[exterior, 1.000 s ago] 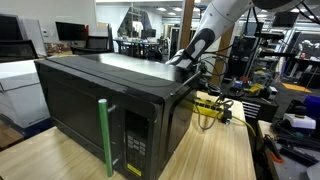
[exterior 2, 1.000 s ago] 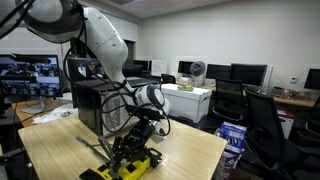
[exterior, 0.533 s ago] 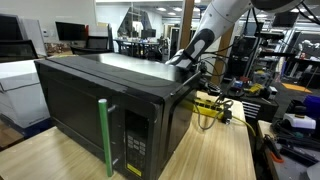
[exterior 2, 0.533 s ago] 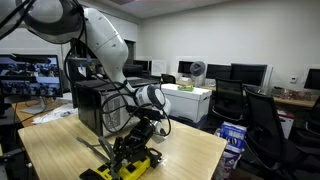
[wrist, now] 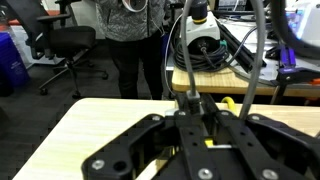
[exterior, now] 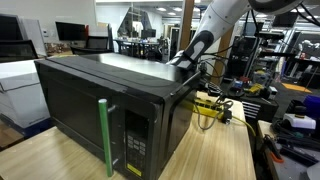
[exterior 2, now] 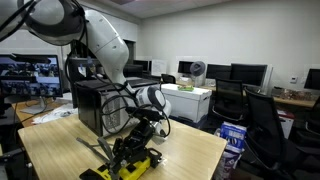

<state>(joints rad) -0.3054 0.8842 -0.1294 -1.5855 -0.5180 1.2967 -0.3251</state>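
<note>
Closed tight around a thin black cable (wrist: 190, 70), the end effector (wrist: 204, 128) in the wrist view, fingers drawn together over a yellow-and-black device (wrist: 231, 103) lying just beneath. Cable running up from between the fingers toward the top of that view. Below and around, the pale wood bench (wrist: 80, 130).

In an exterior view, end effector (exterior 2: 150, 122) low behind the black microwave (exterior 2: 92, 105), right above the yellow device (exterior 2: 135, 167) and a tangle of black cables on the bench (exterior 2: 60, 145). White arm (exterior 2: 105, 45) arching over from above the microwave.

In an exterior view, end effector (exterior: 187, 60) at the microwave's (exterior: 100, 100) rear top corner, yellow device (exterior: 207, 107) just beyond on the bench (exterior: 215, 150). Green handle (exterior: 104, 135) upright on the microwave door, keypad beside it.

Farther off, a black office chair (wrist: 65, 45), a person standing (wrist: 135, 30), desks with monitors (exterior 2: 245, 72).
</note>
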